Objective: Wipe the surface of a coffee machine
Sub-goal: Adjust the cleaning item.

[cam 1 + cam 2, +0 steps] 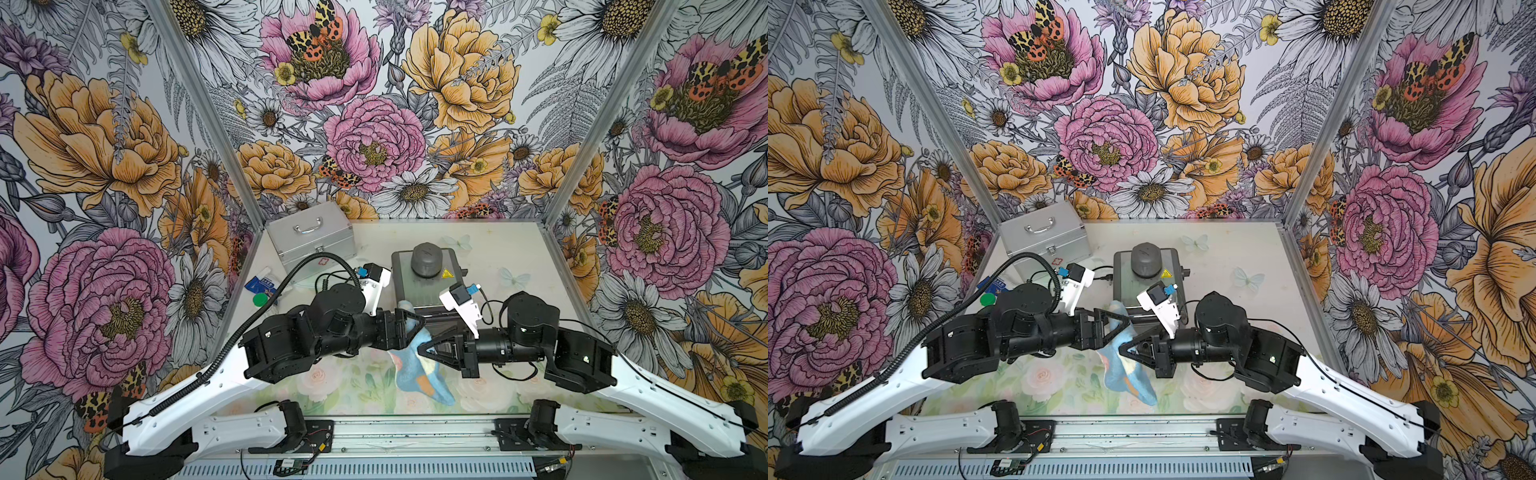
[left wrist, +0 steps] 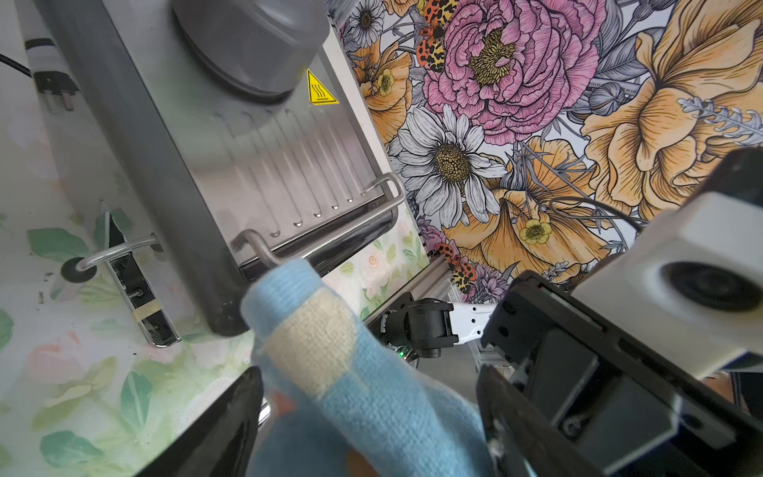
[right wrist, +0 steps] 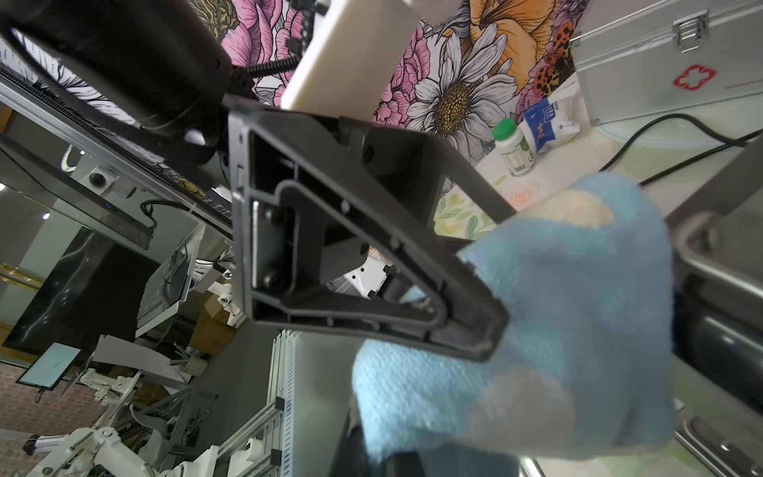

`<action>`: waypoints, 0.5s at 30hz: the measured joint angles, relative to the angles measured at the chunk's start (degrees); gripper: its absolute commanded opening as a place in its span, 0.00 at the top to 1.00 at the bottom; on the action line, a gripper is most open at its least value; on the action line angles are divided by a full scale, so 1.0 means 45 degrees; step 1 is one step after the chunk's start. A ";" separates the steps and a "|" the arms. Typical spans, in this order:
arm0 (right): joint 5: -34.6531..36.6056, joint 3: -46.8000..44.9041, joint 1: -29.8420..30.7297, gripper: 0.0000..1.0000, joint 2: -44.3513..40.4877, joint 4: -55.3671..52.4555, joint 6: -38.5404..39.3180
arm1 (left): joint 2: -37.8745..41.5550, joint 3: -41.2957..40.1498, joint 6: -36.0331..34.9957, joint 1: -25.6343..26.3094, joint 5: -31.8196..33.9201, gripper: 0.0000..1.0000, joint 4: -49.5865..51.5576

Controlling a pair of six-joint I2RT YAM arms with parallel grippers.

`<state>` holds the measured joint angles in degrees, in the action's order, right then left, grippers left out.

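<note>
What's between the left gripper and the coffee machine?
Blue cloth, its tip near the front of the coffee machine; seen in left wrist view.

Upright boxy grey-and-steel coffee machine, grey domed knob atop.

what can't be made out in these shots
1. The coffee machine front: in both top views behind the right wrist camera; in the left wrist view behind the cloth.
2. Where the right gripper pinches the cloth: right wrist view, one finger hidden by the cloth.
3. The green-capped bottle label: right wrist view, too small.
4. The silver case red lettering: same view, cut off by the edge.
</note>
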<state>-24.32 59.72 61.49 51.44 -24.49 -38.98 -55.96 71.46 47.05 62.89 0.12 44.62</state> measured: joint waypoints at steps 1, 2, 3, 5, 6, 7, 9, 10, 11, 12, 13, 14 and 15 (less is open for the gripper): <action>0.0087 0.0097 0.0000 1.00 0.0189 0.0005 0.0160 | 0.0010 -0.0029 0.0029 -0.0068 -0.0141 0.18 -0.0078; 0.0151 0.0189 0.0000 1.00 0.0359 0.0010 0.0287 | 0.0029 -0.0092 0.0063 -0.0131 -0.0282 0.18 -0.0155; 0.0233 0.0282 0.0000 1.00 0.0539 0.0005 0.0437 | 0.0044 -0.0160 0.0131 -0.0189 -0.0413 0.18 -0.0194; 0.0379 0.0413 0.0000 1.00 0.0772 0.0010 0.0665 | 0.0117 -0.0306 0.0194 -0.0253 -0.0627 0.19 -0.0238; 0.0515 0.0466 0.0000 1.00 0.0865 0.0000 0.0797 | 0.0189 -0.0384 0.0243 -0.0291 -0.0704 0.22 -0.0262; 0.0622 0.0495 0.0000 1.00 0.0928 -0.0010 0.0899 | 0.0272 -0.0447 0.0272 -0.0325 -0.0763 0.25 -0.0272; 0.0874 0.0578 0.0015 1.00 0.1054 -0.0015 0.1122 | 0.0525 -0.0602 0.0403 -0.0379 -0.0821 0.38 -0.0335; 0.0962 0.0627 0.0010 1.00 0.1127 -0.0029 0.1205 | 0.0636 -0.0656 0.0442 -0.0403 -0.0845 0.49 -0.0369; 0.1039 0.0699 0.0015 1.00 0.1234 -0.0044 0.1268 | 0.0753 -0.0695 0.0529 -0.0427 -0.0850 0.58 -0.0418; 0.1107 0.0763 0.0019 1.00 0.1365 -0.0039 0.1350 | 0.0860 -0.0729 0.0520 -0.0432 -0.0850 0.62 -0.0515; 0.1132 0.0821 0.0019 1.00 0.1472 -0.0039 0.1394 | 0.0933 -0.0748 0.0491 -0.0432 -0.0845 0.62 -0.0554; 0.1132 0.0894 0.0019 1.00 0.1608 -0.0034 0.1462 | 0.1015 -0.0792 0.0534 -0.0432 -0.0831 0.62 -0.0568; 0.1132 0.0976 0.0024 1.00 0.1739 -0.0034 0.1554 | 0.1073 -0.0821 0.0549 -0.0437 -0.0797 0.62 -0.0554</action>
<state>-19.22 64.12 61.60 59.27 -24.64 -31.99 -51.13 67.77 49.52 60.93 -3.46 42.13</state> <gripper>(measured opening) 0.063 0.384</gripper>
